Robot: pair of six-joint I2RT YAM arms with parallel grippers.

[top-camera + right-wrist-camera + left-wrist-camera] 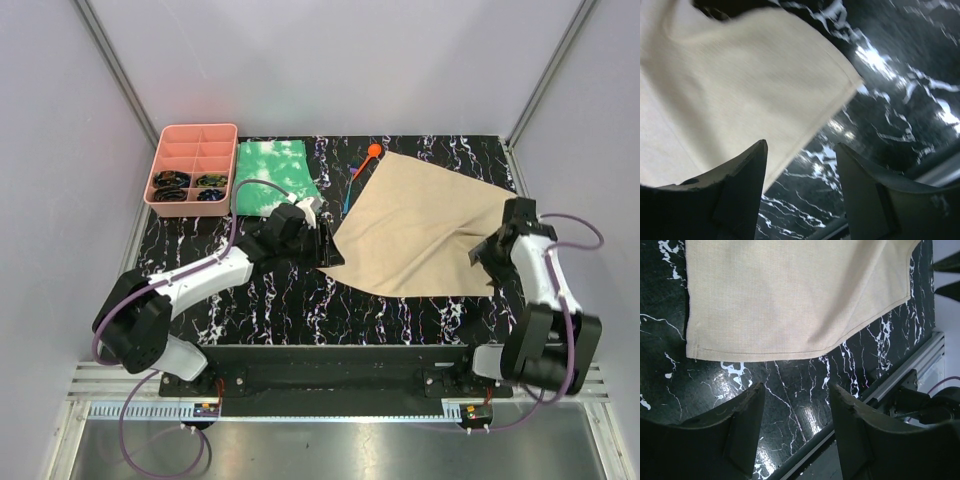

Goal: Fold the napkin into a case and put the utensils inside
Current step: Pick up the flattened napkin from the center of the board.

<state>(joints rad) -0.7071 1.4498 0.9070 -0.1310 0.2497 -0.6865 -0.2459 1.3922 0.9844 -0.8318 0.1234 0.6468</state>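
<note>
Left gripper (328, 254) released, reaching low beside napkin (420, 235) corner, right gripper (483, 262) released, angled at its edge

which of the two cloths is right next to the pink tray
The green-and-white mottled cloth, just right of the pink tray; the plain tan napkin lies spread out farther right.

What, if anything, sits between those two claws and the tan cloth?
Nothing visible. The left gripper hangs open just off the napkin at its left hem, and the right gripper is open at its right corner; only bare tabletop lies between.
</note>
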